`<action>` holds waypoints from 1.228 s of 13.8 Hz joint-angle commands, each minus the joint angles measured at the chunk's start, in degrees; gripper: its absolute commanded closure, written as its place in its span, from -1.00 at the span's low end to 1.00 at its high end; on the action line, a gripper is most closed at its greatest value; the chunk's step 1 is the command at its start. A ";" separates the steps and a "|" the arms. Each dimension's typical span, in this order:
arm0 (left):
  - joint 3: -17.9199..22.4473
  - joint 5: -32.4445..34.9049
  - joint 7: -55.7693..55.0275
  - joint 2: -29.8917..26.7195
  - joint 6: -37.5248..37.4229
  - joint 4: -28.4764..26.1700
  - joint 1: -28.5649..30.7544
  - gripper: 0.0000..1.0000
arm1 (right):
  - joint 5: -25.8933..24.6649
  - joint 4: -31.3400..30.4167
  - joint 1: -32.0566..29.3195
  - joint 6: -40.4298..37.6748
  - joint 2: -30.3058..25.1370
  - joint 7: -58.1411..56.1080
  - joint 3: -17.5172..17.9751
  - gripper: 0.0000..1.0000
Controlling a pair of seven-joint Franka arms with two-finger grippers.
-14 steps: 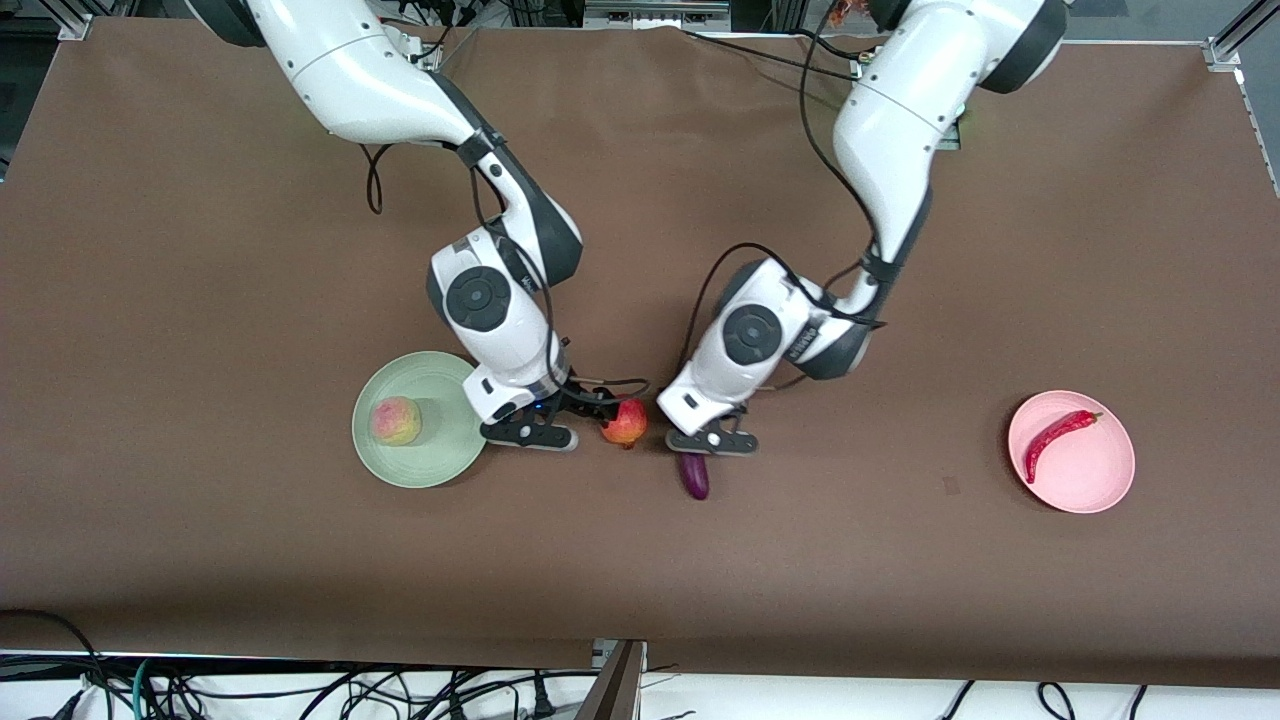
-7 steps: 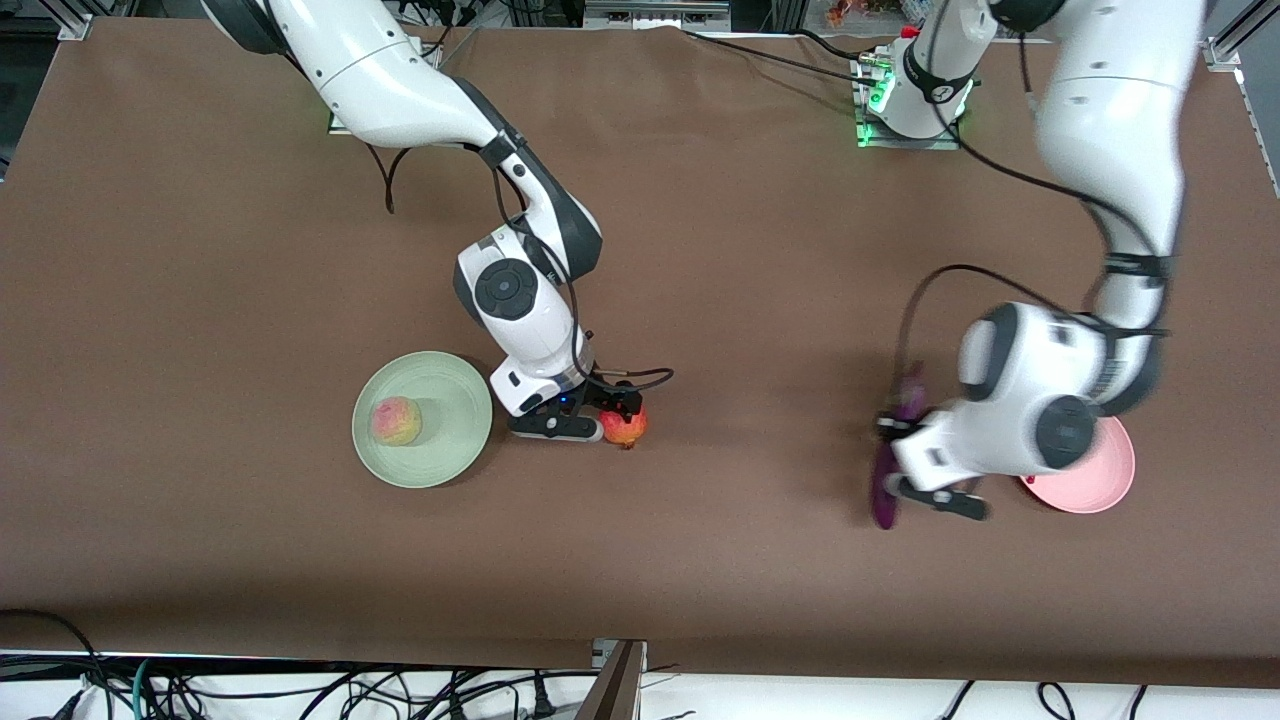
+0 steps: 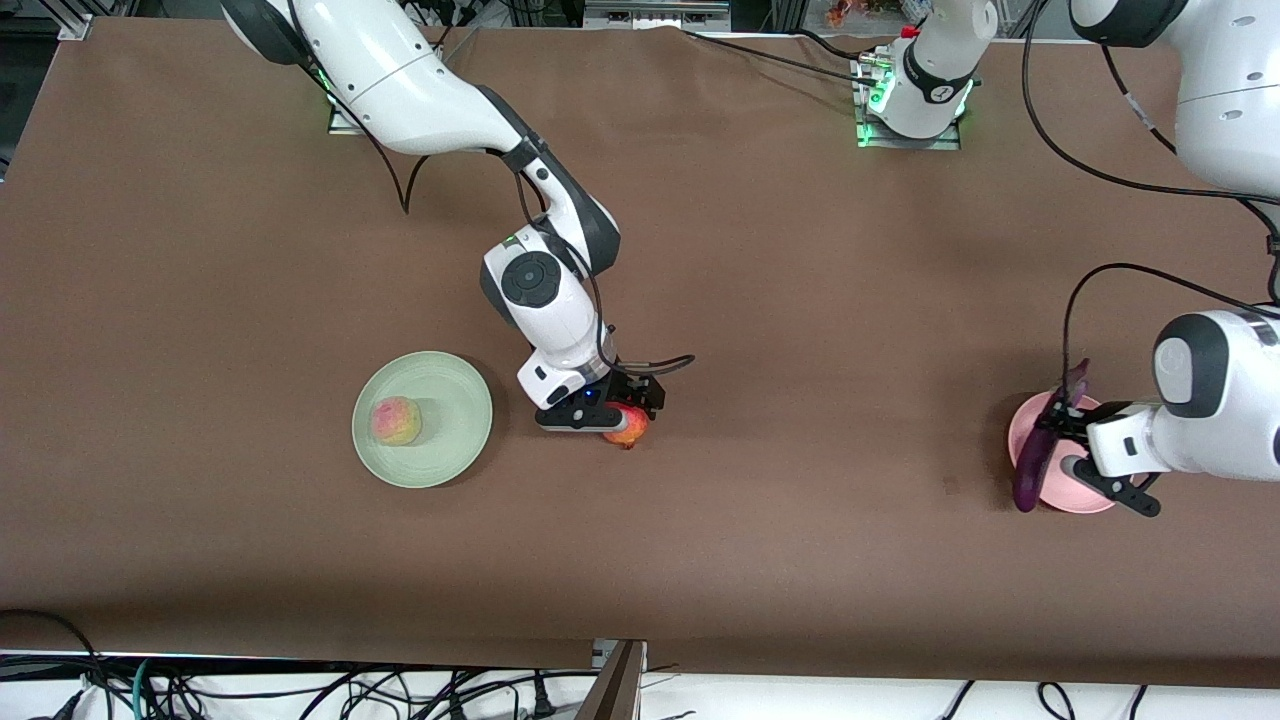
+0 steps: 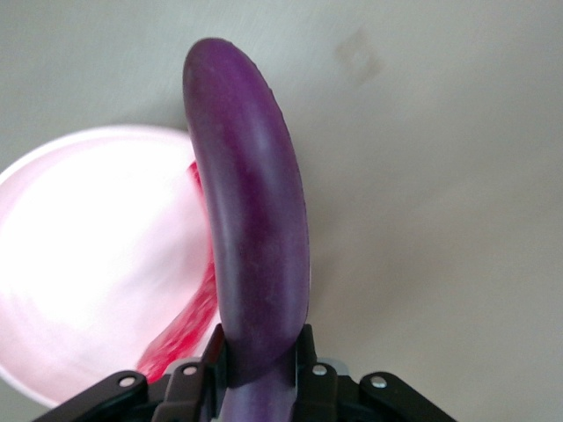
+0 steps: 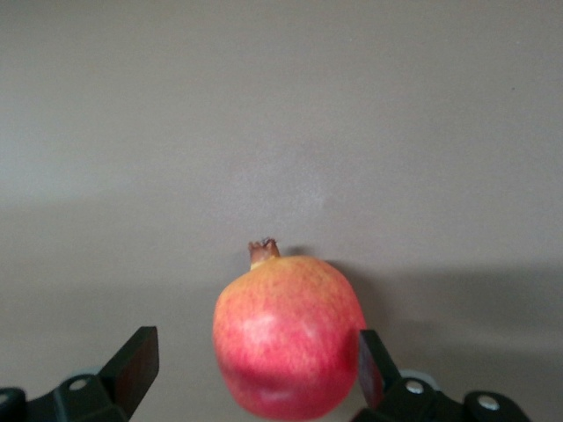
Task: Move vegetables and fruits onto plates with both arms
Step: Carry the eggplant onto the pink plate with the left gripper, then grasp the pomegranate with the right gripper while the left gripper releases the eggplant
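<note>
Over the pink plate point(image 3: 1056, 493), at the left arm's end of the surface point(image 3: 800, 300), the left pincer point(image 3: 1068, 440) grips the purple eggplant point(image 3: 1035, 455) at one end; the red chili pepper point(image 4: 189, 330) lies on that plate beneath it. Near mid-surface, the right pincer point(image 3: 612, 412) is lowered around the red-orange fruit point(image 3: 626, 426), fingers point(image 5: 136, 359) spread wide, one apart from it, the other at its skin. Toward the right arm's end, the peach point(image 3: 397, 420) rests on the green plate point(image 3: 450, 400)
</note>
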 commanded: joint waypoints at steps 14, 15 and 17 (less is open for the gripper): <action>-0.60 4.34 16.21 3.50 8.22 -0.42 4.56 -1.00 | -2.14 0.51 0.09 6.09 3.01 -0.25 -0.78 0.42; -0.68 4.17 16.65 3.33 7.96 -0.42 4.65 -1.00 | -2.14 0.69 0.09 6.09 3.01 -0.33 -0.78 0.62; -0.94 4.16 16.39 2.63 6.65 -0.33 4.47 -1.00 | -2.05 0.77 -0.17 5.57 2.22 -0.60 -0.78 0.68</action>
